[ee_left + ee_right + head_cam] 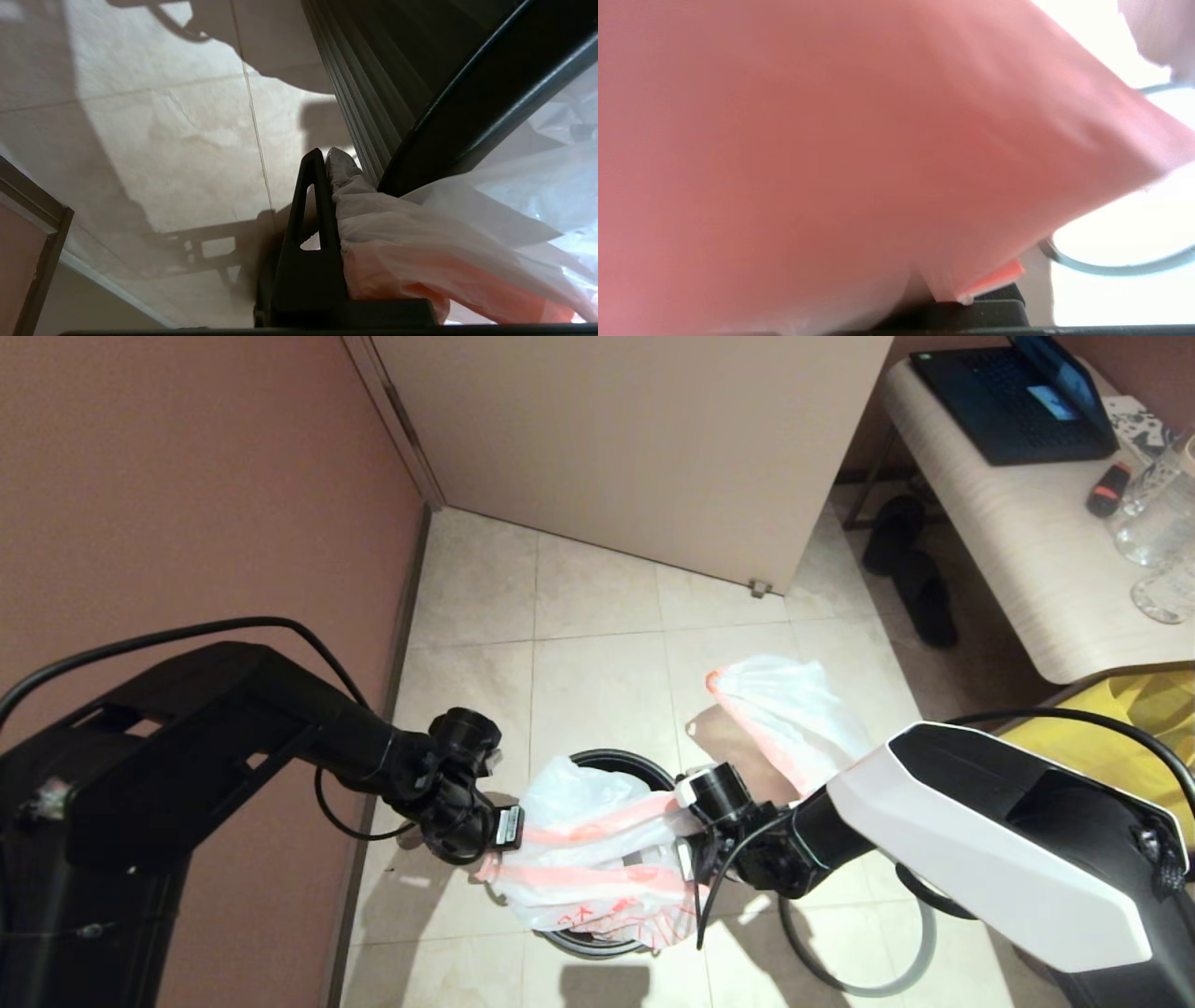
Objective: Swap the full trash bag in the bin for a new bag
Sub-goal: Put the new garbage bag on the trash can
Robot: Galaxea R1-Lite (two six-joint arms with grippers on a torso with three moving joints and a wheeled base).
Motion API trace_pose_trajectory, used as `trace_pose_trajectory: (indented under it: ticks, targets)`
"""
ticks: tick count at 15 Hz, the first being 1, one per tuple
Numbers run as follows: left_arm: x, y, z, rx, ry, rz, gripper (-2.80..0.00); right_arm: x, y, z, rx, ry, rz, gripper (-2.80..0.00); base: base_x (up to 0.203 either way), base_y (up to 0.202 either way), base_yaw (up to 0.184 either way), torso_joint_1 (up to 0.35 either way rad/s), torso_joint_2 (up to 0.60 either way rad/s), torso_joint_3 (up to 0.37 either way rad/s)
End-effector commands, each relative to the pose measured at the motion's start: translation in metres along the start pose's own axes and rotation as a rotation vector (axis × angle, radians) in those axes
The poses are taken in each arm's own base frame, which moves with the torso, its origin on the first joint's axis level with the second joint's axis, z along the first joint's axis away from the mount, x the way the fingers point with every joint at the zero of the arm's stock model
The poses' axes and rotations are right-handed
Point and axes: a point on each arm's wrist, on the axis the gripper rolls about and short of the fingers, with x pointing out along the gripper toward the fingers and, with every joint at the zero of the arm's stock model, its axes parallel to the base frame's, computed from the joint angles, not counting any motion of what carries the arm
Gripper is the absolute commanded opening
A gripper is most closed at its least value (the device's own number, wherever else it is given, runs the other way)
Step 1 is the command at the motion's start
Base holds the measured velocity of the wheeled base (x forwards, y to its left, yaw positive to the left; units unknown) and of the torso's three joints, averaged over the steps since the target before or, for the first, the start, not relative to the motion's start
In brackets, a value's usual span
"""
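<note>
The black bin (624, 763) stands on the tiled floor between my two arms. The new bag (579, 859), white with a pink band and red print, is stretched over the bin's mouth. My left gripper (509, 828) is shut on the bag's left edge, just outside the bin's rim (467, 116). In the left wrist view the plastic (420, 233) is bunched between the fingers (310, 210). My right gripper (688, 859) holds the right edge, and pink plastic (831, 140) hides its fingers. The full trash bag (784, 709) lies on the floor beyond the bin.
The loose grey hoop (878, 989) lies on the floor right of the bin, under my right arm. A pink wall (187, 523) runs close on the left. A bench (1027, 541) with a laptop and glasses, dark slippers (920, 588) and a yellow tote (1130, 719) are at the right.
</note>
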Motion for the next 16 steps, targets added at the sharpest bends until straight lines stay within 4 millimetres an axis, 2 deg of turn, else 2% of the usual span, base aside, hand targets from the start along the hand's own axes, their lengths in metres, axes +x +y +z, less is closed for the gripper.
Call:
trace_pose_trajectory:
  ticks: [1,2,5,9,11,13,14,16]
  targets:
    - [-0.004,0.007,0.024,-0.026,-0.073,-0.013,-2.80,-0.001,0.007,0.024,0.051,-0.087,0.032,-2.80,0.000,0.000,0.000,0.000,0.00,0.000]
    - [-0.011,0.008,0.033,-0.033,-0.098,-0.016,-2.80,-0.001,0.009,0.031,0.083,-0.128,0.041,-2.80,0.000,0.000,0.000,0.000,0.00,0.000]
    - [-0.014,0.010,0.027,-0.062,-0.087,-0.020,-2.80,-0.008,0.005,0.033,0.130,-0.205,0.053,-2.80,0.000,0.000,0.000,0.000,0.00,0.000]
    - [-0.039,0.005,0.023,-0.031,-0.227,-0.167,-2.80,-0.036,-0.006,0.031,0.081,-0.174,0.021,-2.80,0.000,0.000,0.000,0.000,0.00,0.000]
    - [-0.056,0.003,0.028,-0.020,-0.264,-0.202,-2.80,-0.054,-0.008,0.041,0.090,-0.207,0.018,-2.80,0.000,0.000,0.000,0.000,0.00,0.000]
    - [-0.058,0.002,0.021,-0.008,-0.237,-0.270,-2.80,-0.069,-0.010,0.043,0.095,-0.229,0.044,-2.80,0.000,0.000,0.000,0.000,0.00,0.000]
    - [-0.053,0.004,0.020,-0.010,-0.224,-0.270,-2.80,-0.067,-0.008,0.043,0.098,-0.256,0.073,-2.80,0.000,0.000,0.000,0.000,0.00,0.000]
    - [-0.042,0.006,0.019,-0.011,-0.203,-0.262,-2.80,-0.040,0.001,0.024,0.070,-0.241,0.083,-2.80,0.000,0.000,0.000,0.000,0.00,0.000]
